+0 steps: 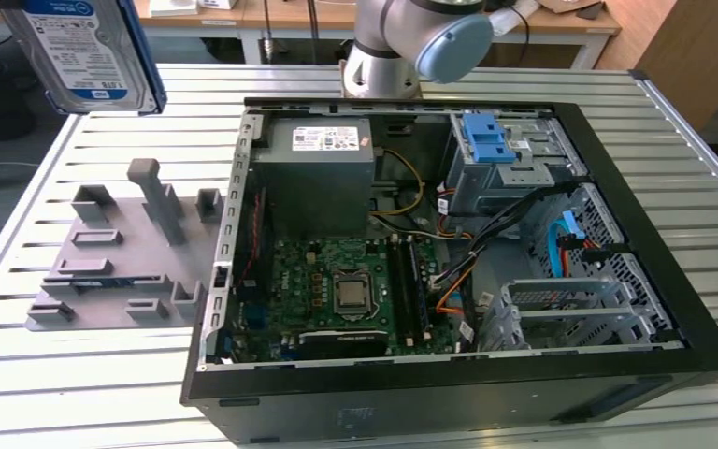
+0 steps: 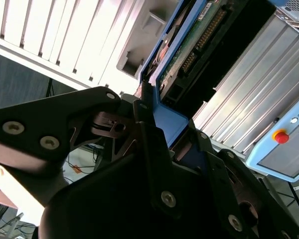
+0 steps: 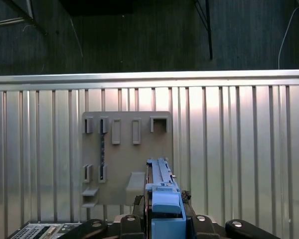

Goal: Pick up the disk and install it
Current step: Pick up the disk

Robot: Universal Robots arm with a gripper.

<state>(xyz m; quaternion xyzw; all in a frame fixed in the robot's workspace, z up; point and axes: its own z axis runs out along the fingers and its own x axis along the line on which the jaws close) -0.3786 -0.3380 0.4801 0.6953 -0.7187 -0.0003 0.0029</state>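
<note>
The disk (image 1: 91,51) hangs high above the slatted table at the exterior view's far left, label side showing, with its blue bracket around it. In the second wrist view my gripper (image 2: 169,124) is shut on the bracket's end, and the disk (image 2: 189,45) shows its green circuit board side. The first wrist view has the disk (image 3: 159,179) edge-on between the gripper (image 3: 162,201) fingers, right above the grey holder rack (image 3: 127,154).
The grey holder rack (image 1: 116,253) lies on the slatted table (image 1: 35,393) left of the open computer case (image 1: 459,234). Inside the case are a drive cage with a blue latch (image 1: 488,140) and a metal bay (image 1: 571,309). The arm's base (image 1: 396,47) stands behind.
</note>
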